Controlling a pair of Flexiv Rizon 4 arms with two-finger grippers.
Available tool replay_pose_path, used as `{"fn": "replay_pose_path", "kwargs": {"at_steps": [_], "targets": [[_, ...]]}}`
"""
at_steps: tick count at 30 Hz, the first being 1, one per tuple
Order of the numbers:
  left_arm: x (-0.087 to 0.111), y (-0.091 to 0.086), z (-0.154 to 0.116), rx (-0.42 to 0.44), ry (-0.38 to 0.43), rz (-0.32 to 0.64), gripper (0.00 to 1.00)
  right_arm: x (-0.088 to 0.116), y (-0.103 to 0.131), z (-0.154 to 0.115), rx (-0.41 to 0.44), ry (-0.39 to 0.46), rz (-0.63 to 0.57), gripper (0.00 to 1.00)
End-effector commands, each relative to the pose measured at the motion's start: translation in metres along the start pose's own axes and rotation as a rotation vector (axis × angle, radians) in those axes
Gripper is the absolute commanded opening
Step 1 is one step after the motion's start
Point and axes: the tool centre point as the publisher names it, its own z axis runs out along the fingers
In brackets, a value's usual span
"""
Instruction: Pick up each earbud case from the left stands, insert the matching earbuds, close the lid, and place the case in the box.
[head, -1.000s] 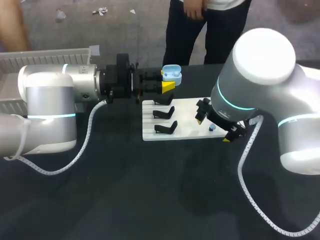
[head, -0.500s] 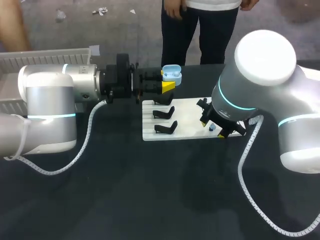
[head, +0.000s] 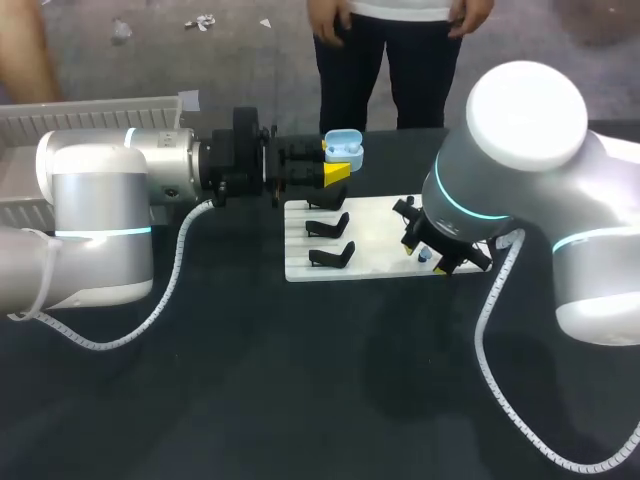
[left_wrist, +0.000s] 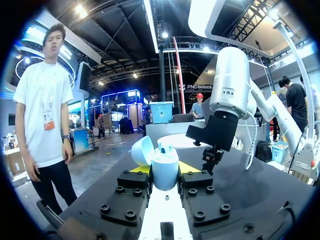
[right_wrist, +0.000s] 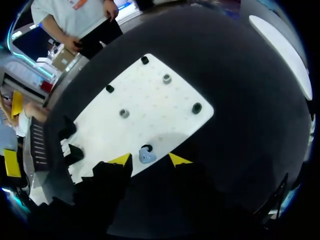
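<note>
Pale-blue earbud case (left_wrist: 165, 167), lid open, sits clamped in the left gripper (head: 333, 160) at 12 o'clock of the white board (head: 375, 225). At 4 o'clock, the right gripper (right_wrist: 149, 161) straddles 1 earbud (right_wrist: 147, 157), jaws closing. An off-centre close could flick the small piece off the board.

Your right gripper (right_wrist: 149, 160) hangs over the near edge of the white board (right_wrist: 150, 100), its yellow tips spread apart. A pale blue earbud (right_wrist: 147, 157) lies between them, with a gap on either side. Small pegs (right_wrist: 166, 78) dot the board ahead.
</note>
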Motion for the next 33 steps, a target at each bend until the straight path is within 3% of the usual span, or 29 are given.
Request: {"fn": "replay_pose_path", "kwargs": {"at_steps": [1, 23, 29, 32, 33], "targets": [[0.0006, -0.0018, 0.0, -0.007, -0.003, 0.004, 0.0, -0.0003, 0.0021, 0.003, 0.005, 0.002, -0.001, 0.41], [0.0006, -0.0018, 0.0, -0.007, -0.003, 0.004, 0.0, -0.0058, 0.0016, 0.005, 0.008, -0.003, 0.009, 0.29], [0.0006, -0.0018, 0.0, -0.007, -0.003, 0.004, 0.0, -0.0054, 0.0012, 0.0049, 0.011, -0.002, 0.009, 0.16], [0.0006, -0.0018, 0.0, -0.007, -0.003, 0.004, 0.0, -0.0055, 0.001, 0.0063, 0.013, 0.0, 0.009, 0.0], [0.0006, -0.0018, 0.0, -0.007, -0.003, 0.004, 0.0, -0.0054, 0.0012, 0.0065, 0.014, 0.0, 0.008, 0.0]]}}
